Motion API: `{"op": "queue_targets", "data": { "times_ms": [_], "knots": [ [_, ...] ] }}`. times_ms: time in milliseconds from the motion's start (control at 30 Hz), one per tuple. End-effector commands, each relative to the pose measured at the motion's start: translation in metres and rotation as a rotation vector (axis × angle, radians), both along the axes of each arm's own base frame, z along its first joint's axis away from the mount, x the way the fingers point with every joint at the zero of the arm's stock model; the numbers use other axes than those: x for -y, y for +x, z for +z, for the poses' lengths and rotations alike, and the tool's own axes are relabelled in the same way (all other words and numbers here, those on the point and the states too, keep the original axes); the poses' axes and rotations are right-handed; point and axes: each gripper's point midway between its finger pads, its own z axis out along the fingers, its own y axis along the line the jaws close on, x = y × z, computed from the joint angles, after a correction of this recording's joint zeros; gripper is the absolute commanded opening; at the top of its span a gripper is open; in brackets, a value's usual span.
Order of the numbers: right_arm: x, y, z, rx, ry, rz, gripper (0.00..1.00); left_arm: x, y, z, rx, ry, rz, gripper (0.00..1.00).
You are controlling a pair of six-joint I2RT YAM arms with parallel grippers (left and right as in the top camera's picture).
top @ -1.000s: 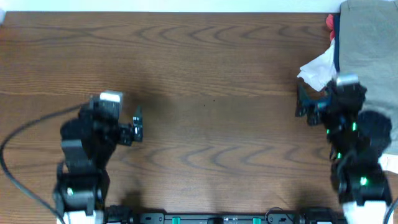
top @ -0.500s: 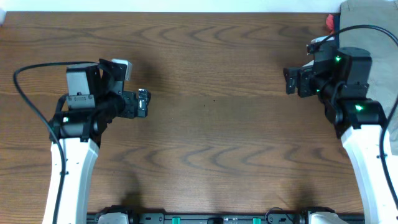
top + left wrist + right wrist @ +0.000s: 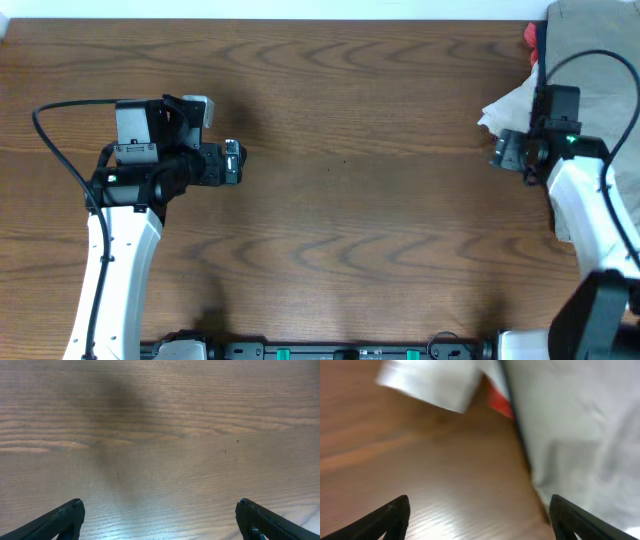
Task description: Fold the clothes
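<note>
Wide bare tabletop (image 3: 340, 200) between my left claw (image 3: 232, 162) and right claw (image 3: 500, 150), free passage. Beside right claw, far-right edge blocked: white cloth (image 3: 512, 108), red cloth (image 3: 529, 37), shorts (image 3: 595, 60) heaped together.

Dark brown woodgrain table (image 3: 340, 200), diffuse light, soft shadows; pale strip (image 3: 300, 8) past far edge, can't identify.

shorts (image 3: 595, 70) at right edge, cloth (image 3: 512, 108) beside

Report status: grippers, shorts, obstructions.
Left gripper open, empty, over table. Right gripper open, empty, near white cloth. Shorts at far-right table edge, not gripped. Cloth and navy garment border them on gripper's side.
</note>
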Motion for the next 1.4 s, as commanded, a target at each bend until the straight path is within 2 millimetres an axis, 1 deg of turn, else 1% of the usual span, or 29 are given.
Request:
{"op": "queue_targets", "data": {
  "times_ms": [0, 67, 233, 300, 433, 700, 867, 900, 967, 1100, 1267, 1367],
  "knots": [
    [0.030, -0.004, -0.011, -0.038, -0.068, -0.109, 0.89, 0.001, 0.005, 0.007, 0.018, -0.018, 0.006, 0.98],
    [0.039, -0.003, -0.021, -0.066, -0.097, -0.097, 0.90, 0.001, 0.006, 0.008, 0.025, -0.017, 0.006, 0.98],
    [0.060, -0.005, -0.039, -0.113, -0.156, -0.140, 0.88, 0.000, 0.007, 0.008, 0.029, -0.017, 0.006, 0.98],
    [0.065, -0.006, -0.047, -0.136, -0.162, -0.136, 0.84, 0.000, 0.007, 0.008, 0.029, -0.017, 0.006, 0.98],
    [0.072, -0.008, -0.062, -0.162, -0.156, -0.153, 0.71, 0.000, 0.007, 0.008, 0.029, -0.017, 0.006, 0.98],
    [0.087, -0.010, -0.067, -0.148, -0.143, -0.195, 0.64, 0.000, 0.007, 0.008, 0.029, -0.017, 0.006, 0.98],
    [0.088, -0.014, -0.075, -0.139, -0.138, -0.201, 0.60, 0.000, 0.007, 0.008, 0.029, -0.017, 0.006, 0.98],
    [0.088, -0.015, -0.078, -0.138, -0.139, -0.201, 0.57, 0.000, 0.007, 0.008, 0.029, -0.017, 0.006, 0.98],
    [0.087, -0.016, -0.080, -0.135, -0.139, -0.202, 0.49, 0.000, 0.007, 0.008, 0.029, -0.017, 0.006, 0.98],
    [0.087, -0.019, -0.086, -0.134, -0.140, -0.201, 0.41, 0.000, 0.007, 0.008, 0.029, -0.016, 0.006, 0.98],
    [0.086, -0.020, -0.089, -0.130, -0.139, -0.202, 0.20, 0.000, 0.007, 0.008, 0.029, -0.016, 0.006, 0.98],
    [0.086, -0.020, -0.089, -0.129, -0.139, -0.202, 0.01, 0.000, 0.007, 0.008, 0.029, -0.017, 0.006, 0.98]
  ]
}}
